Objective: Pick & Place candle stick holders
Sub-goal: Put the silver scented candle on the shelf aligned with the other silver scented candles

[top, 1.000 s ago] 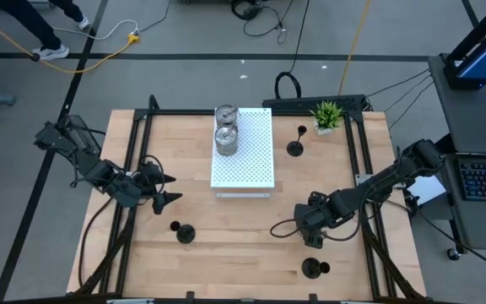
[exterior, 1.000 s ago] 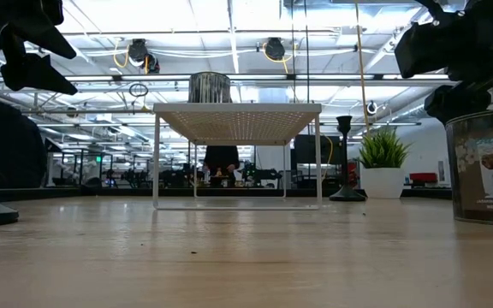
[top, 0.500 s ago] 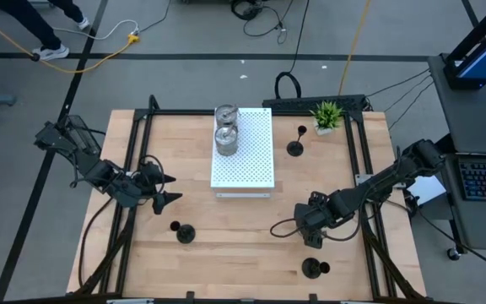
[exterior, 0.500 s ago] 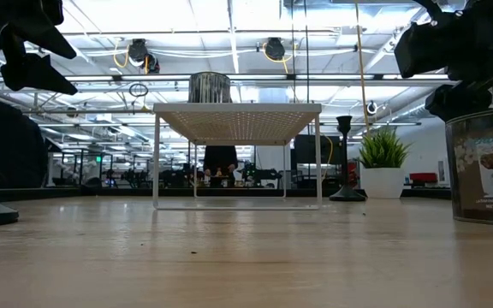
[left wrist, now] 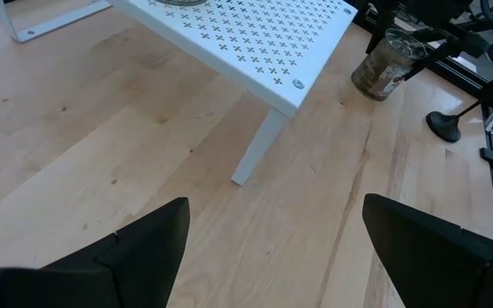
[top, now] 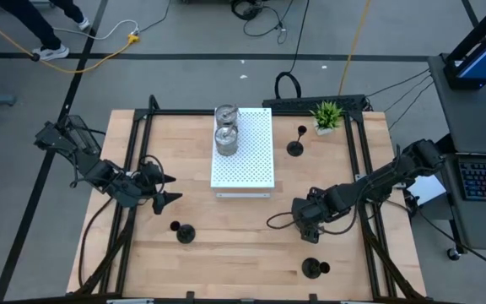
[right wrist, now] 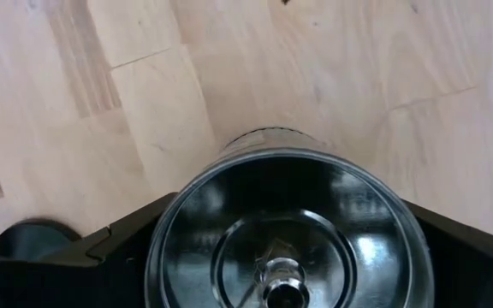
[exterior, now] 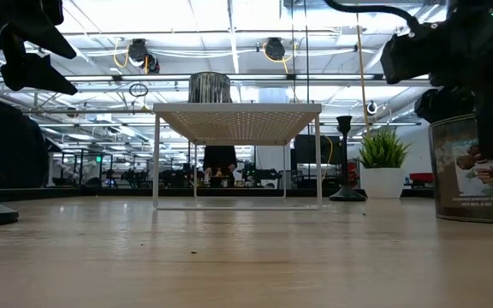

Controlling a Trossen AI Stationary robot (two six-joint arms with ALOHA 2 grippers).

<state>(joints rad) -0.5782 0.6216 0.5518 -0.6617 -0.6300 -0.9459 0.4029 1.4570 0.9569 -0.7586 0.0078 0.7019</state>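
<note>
The right tool (top: pixel 308 226) grips a silver cup holder (right wrist: pixel 288 231) between its fingers, low over the worktop (top: pixel 243 253), near-right of the white perforated board (top: pixel 245 160) where two silver cups (top: pixel 225 135) already stand. A black holder (top: pixel 312 268) stands just nearer. The smooth cup could slip or clip the board's edge. The left tool (top: pixel 164 189) waits spread wide at the left.

Honestly nothing here is readable. The only thing with print on it is the shiny silver squat round candle holder (exterior: pixel 476 171) held by the right gripper (top: pixel 308 230): it has a paper label with some picture and tiny lines of lettering, but it's way too small and blurry to make out any word.
</note>
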